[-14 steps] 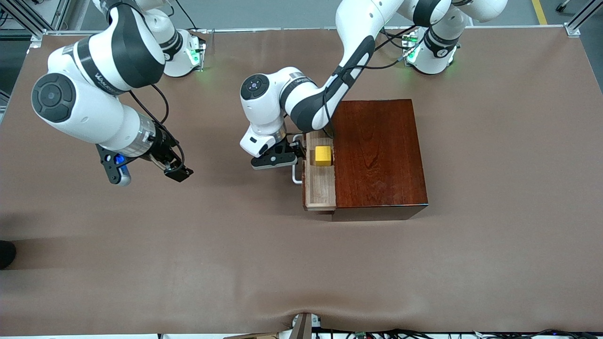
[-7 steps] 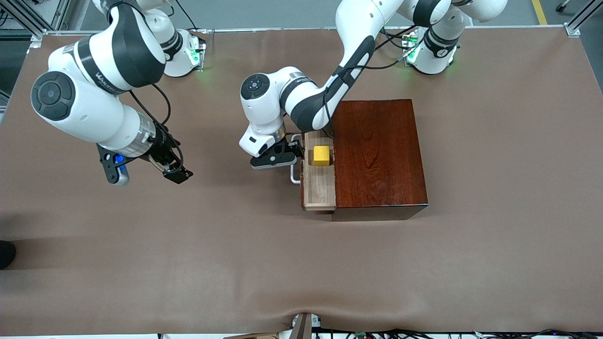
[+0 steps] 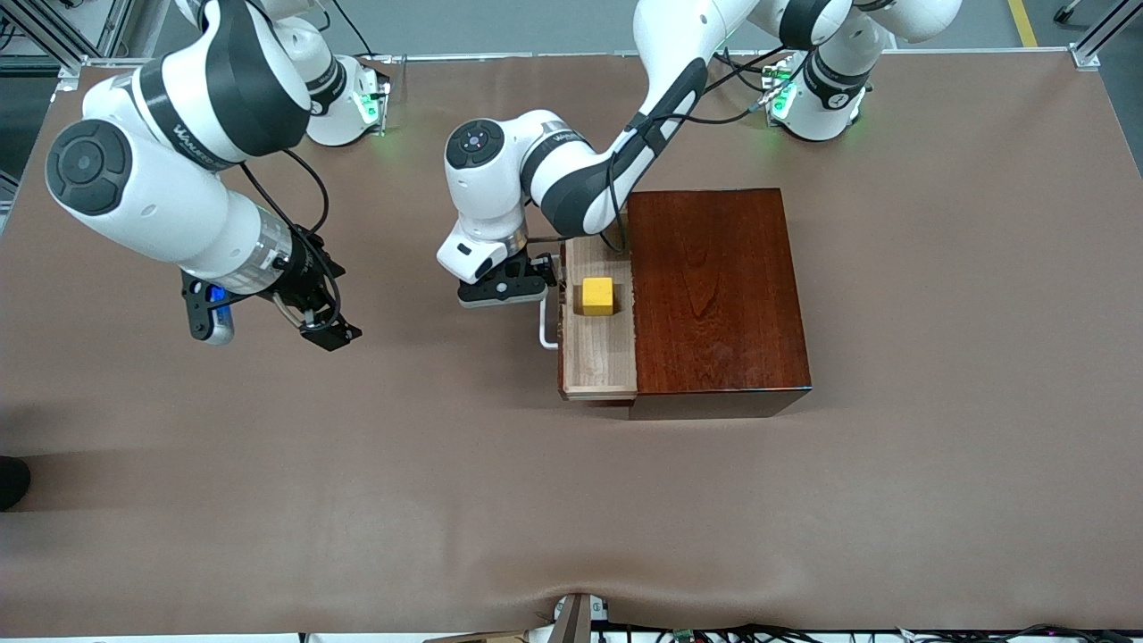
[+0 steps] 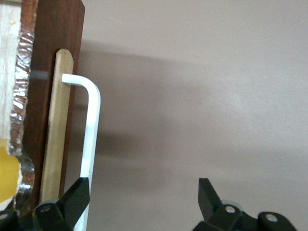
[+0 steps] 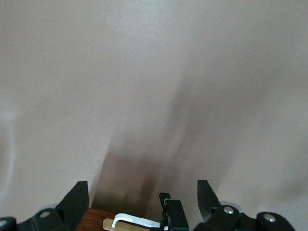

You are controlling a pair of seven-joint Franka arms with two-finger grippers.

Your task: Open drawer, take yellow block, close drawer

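The drawer (image 3: 598,362) stands partly pulled out of the dark reddish-brown box (image 3: 714,286), toward the right arm's end of the table. The yellow block (image 3: 597,296) lies in the drawer's pale interior; a sliver of it shows in the left wrist view (image 4: 6,174). My left gripper (image 3: 540,279) is open at the white handle (image 3: 546,329), and one finger (image 4: 77,197) lies against the handle's bar (image 4: 90,134). My right gripper (image 3: 332,332) is open and empty over bare table (image 5: 142,192), apart from the drawer.
The brown table cover (image 3: 571,500) spreads all around the box. The right wrist view shows the handle (image 5: 132,221) and the left gripper's finger (image 5: 172,212) at its lower edge.
The drawer has slid farther out toward the right arm's end, carrying the yellow block with it. My left gripper moved along with the handle. My right arm shifted slightly.
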